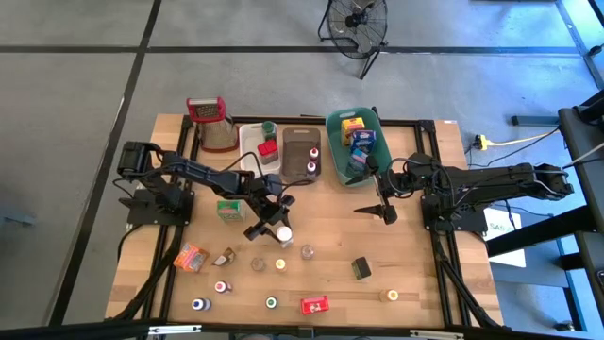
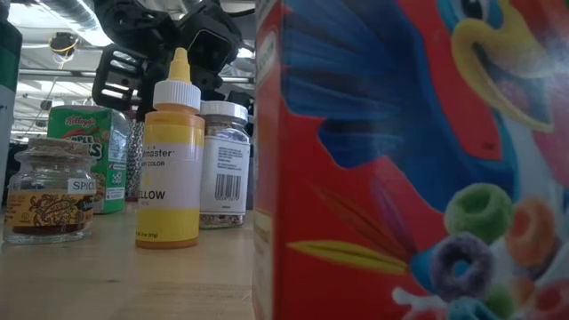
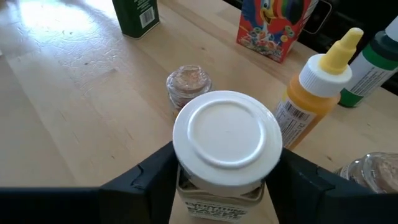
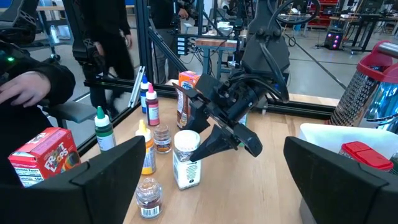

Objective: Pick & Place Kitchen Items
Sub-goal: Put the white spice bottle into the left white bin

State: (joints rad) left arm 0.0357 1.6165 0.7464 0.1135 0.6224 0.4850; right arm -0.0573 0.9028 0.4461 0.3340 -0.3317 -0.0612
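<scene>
— While the white-capped jar [image 1: 283, 233] stands upright on the wooden table [image 1: 321, 212] near its middle, by what is it flanked?

— It is flanked by the left gripper [image 3: 217, 180], whose two fingers [image 3: 149, 180] are set close on either side of the jar below its white lid; whether the glass is actually pressed cannot be told. In the right wrist view the same jar [image 4: 186, 158] is seen between those fingers, standing on the wood.

— What is found around it?

— A yellow squeeze bottle [image 3: 317, 90] is seen just beside it, and a small cork-topped jar [image 3: 188, 84] a little beyond. A red cereal box [image 3: 277, 25] and a dark green can [image 3: 137, 15] are placed farther off.

— And the other arm?

— The right gripper [image 1: 382, 211] is held over bare wood on the right of the table, just in front of the teal bin [image 1: 354, 142], with its fingers spread wide and nothing between them.
</scene>
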